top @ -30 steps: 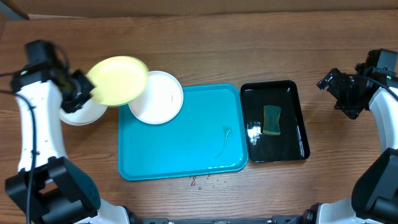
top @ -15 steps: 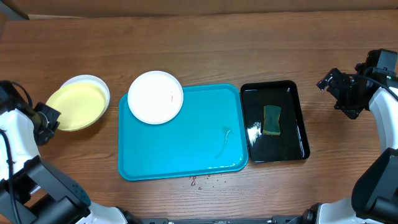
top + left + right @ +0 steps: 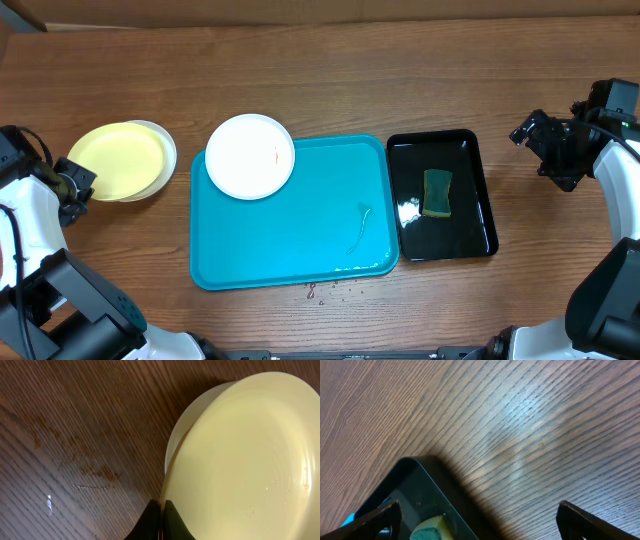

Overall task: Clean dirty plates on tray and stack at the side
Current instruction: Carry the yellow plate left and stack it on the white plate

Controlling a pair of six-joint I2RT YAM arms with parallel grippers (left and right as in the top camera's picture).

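The pale yellow plate (image 3: 113,160) is held above a white plate (image 3: 168,160) on the table, left of the turquoise tray (image 3: 300,230). My left gripper (image 3: 78,185) is shut on the yellow plate's left rim; the left wrist view shows the jaws (image 3: 161,510) pinching the yellow plate (image 3: 245,460), with the white plate's rim (image 3: 186,417) beneath. A second white plate (image 3: 250,155) with a small reddish smear rests on the tray's far left corner, overhanging its rim. My right gripper (image 3: 542,150) is open and empty, hovering right of the black tray; it also shows in the right wrist view (image 3: 480,525).
A glossy black tray (image 3: 470,215) holding a green-and-yellow sponge (image 3: 437,192) stands right of the turquoise tray; its corner (image 3: 420,480) and the sponge (image 3: 432,530) show in the right wrist view. Small reddish specks (image 3: 325,291) lie on the table before the tray.
My left gripper carried the yellow plate from above the tray's left edge out to the left and down to just above the white plate there. The right arm has not moved.
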